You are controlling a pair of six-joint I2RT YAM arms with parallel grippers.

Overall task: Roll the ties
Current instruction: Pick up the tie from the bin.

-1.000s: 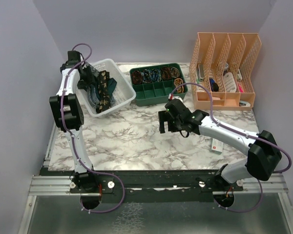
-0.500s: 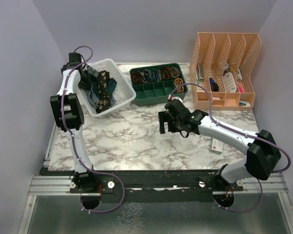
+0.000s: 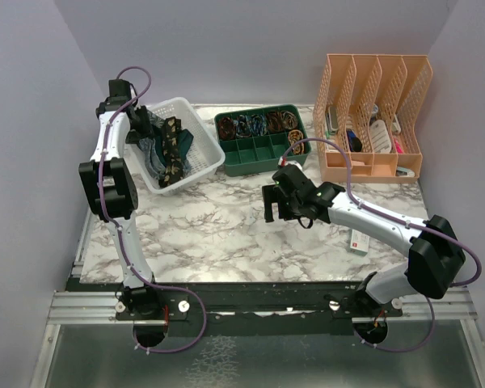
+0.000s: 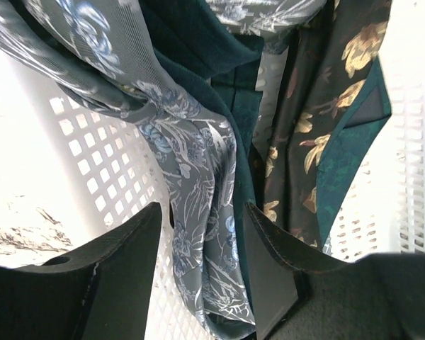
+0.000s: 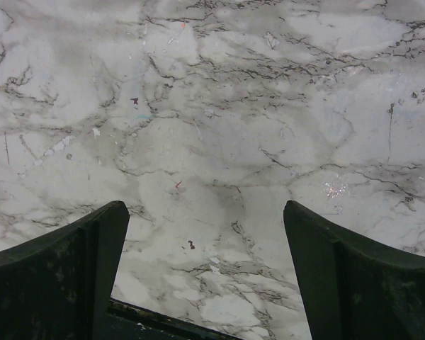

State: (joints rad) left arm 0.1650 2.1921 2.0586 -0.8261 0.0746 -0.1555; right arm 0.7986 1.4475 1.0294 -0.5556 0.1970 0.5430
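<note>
Three ties lie heaped in a white mesh basket (image 3: 202,166) at the back left. In the left wrist view the blue-grey patterned tie (image 4: 198,177) runs down between my left gripper's (image 4: 202,209) jaws, which are part open around it. The plain dark teal tie (image 4: 198,49) and the black-brown tie with gold pattern (image 4: 304,142) lie beside it. In the top view my left gripper (image 3: 140,123) is raised over the basket's left end. My right gripper (image 3: 271,206) is open and empty, low over bare marble mid-table (image 5: 205,212).
A green compartment tray (image 3: 259,153) with rolled ties in its back row stands right of the basket. An orange file organizer (image 3: 376,89) with small items stands at the back right. A small white card (image 3: 357,240) lies under the right forearm.
My left gripper has risen a little, with the blue-grey tie between its jaws. The right arm has not moved.
</note>
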